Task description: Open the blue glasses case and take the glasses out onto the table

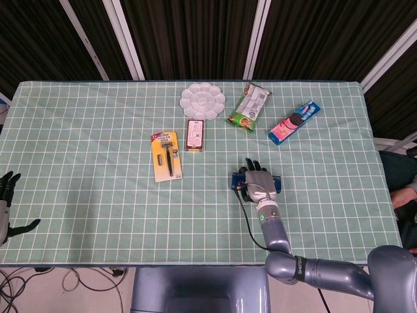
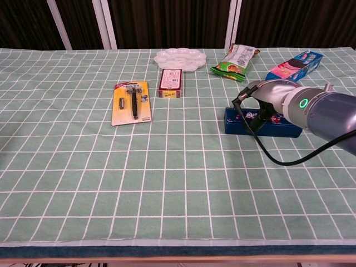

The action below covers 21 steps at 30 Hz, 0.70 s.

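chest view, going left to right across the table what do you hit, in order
razor pack → red box → white palette tray → green snack bag → blue glasses case, with the right hand on it → cookie pack

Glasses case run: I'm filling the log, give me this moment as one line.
stage: reach/grasp | right hand: on blue glasses case, grip unclear | case: closed, on table | left hand: idle at table's left edge, open
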Motion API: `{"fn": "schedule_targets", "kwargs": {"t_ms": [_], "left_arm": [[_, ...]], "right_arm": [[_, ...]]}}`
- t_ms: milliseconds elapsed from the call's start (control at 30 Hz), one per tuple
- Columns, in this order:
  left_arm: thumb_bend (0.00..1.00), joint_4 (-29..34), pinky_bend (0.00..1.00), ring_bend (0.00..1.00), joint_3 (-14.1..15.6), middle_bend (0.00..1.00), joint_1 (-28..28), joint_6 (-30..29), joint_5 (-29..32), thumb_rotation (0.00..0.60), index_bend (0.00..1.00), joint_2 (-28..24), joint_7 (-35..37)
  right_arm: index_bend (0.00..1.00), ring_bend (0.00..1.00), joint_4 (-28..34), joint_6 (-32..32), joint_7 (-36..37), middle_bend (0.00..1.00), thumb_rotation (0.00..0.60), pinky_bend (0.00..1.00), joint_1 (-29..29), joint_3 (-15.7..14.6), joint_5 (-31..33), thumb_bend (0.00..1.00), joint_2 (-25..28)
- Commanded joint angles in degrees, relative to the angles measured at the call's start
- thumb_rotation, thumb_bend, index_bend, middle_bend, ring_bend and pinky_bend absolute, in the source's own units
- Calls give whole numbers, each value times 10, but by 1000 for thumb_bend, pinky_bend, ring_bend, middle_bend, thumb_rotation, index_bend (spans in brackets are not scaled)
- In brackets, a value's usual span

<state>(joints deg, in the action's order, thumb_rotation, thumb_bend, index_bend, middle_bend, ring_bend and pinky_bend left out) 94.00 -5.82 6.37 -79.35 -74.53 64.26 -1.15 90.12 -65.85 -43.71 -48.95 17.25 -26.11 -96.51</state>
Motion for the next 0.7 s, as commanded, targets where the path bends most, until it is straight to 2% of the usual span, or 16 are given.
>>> {"fn": "schedule_targets", "kwargs": {"t_ms": [33,400,700], "left_arm": [[36,0,0,0,0,0,0,1,1,600,0,-1,1],[36,3,0,0,-1,0,0,3,4,600,0,-3,6],[36,5,0,0,-1,0,0,4,4,600,0,-5,10]], "right_arm": [[265,0,-1,-1,0,0,600,210,-1,-1,1,576,-1],[295,0,-2,-3,1,0,600,210,-5,-4,9,747,-4],[289,0,-20,0,-4,0,600,210,-11,-6,11,772,-4]]}}
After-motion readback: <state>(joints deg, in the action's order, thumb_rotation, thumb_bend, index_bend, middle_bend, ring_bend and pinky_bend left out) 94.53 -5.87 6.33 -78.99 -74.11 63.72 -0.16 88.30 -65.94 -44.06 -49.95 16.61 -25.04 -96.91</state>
